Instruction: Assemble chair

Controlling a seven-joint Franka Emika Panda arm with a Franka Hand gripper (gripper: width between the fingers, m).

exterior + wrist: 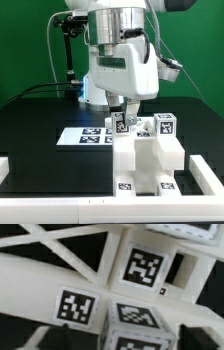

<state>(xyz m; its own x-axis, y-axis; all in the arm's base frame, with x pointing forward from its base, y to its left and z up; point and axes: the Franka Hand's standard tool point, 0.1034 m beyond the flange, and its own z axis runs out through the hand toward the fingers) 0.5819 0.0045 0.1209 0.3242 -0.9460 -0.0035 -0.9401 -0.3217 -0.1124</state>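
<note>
The chair is a partly joined stack of chunky white parts (148, 152) with black-and-white tags, standing at the front of the black table. Two tagged posts (165, 124) rise at its back. My gripper (122, 119) hangs straight down over the stack's rear corner on the exterior view's left. In the wrist view the chair fills the frame: a slatted white piece (60, 249), tagged faces (145, 266), and a small tagged block (137, 317) between my fingertips (36, 337). My gripper (120, 338) stands wide, with gaps on both sides of the block, holding nothing.
The marker board (83, 136) lies flat on the table behind the chair, on the exterior view's left. A low white border (55, 207) runs along the table's front and sides. The arm's base (92, 95) and a black stand (66, 50) are behind.
</note>
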